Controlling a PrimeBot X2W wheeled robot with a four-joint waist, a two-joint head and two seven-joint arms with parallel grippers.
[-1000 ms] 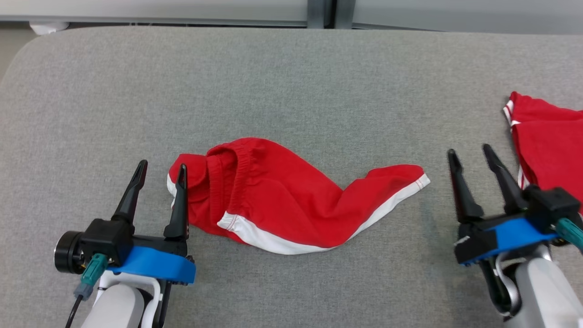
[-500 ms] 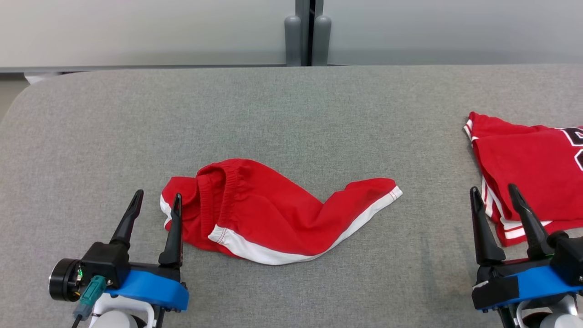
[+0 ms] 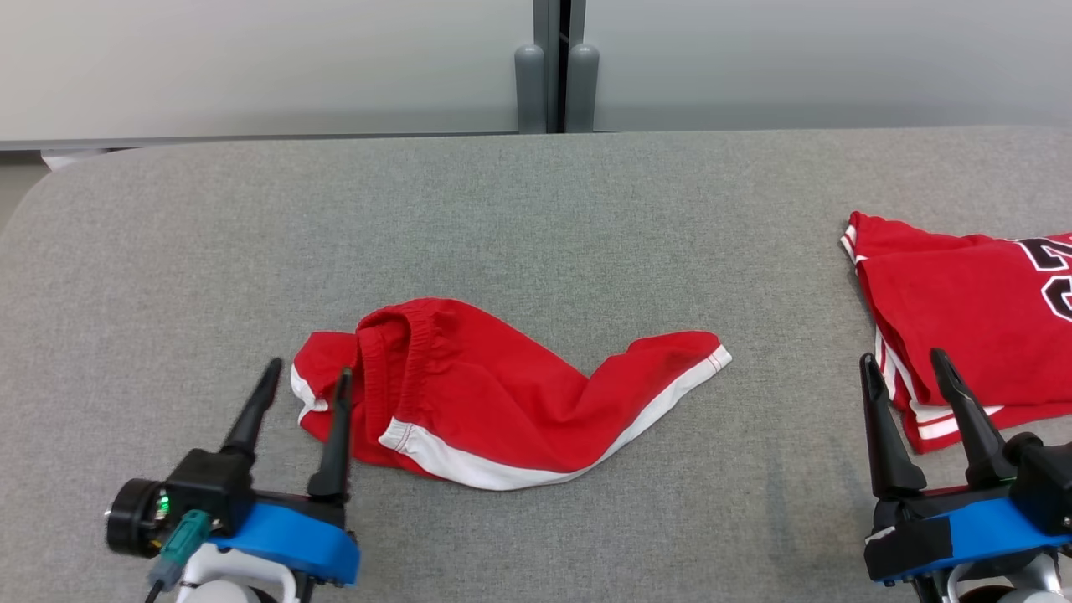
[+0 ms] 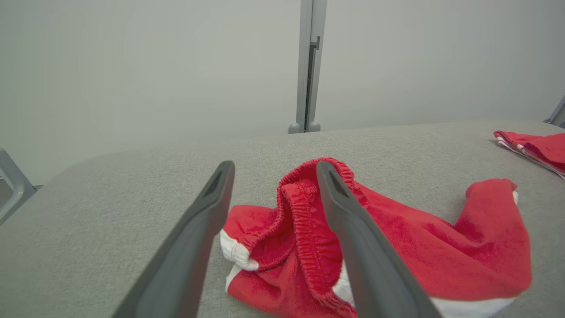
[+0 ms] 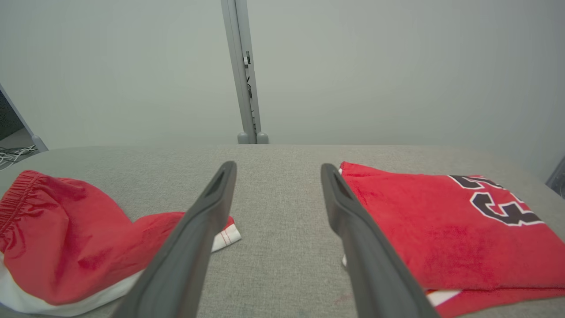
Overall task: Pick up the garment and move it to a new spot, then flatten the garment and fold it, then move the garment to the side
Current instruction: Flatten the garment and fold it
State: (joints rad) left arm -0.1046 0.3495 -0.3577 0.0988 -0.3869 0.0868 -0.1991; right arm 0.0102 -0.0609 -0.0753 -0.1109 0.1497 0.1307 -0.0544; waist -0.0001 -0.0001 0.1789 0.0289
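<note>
Both wide: left claw [image 3: 310, 368], right claw [image 3: 902, 356] | shorts [image 3: 502, 402] crumpled centre | jersey [image 3: 963, 318] far right

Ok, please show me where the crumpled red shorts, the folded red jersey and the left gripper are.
crumpled red shorts [image 3: 511, 402], head view, middle of the red cloth.
folded red jersey [image 3: 963, 310], head view, plain red top layer.
left gripper [image 3: 309, 368], head view, midway between its fingertips.
</note>
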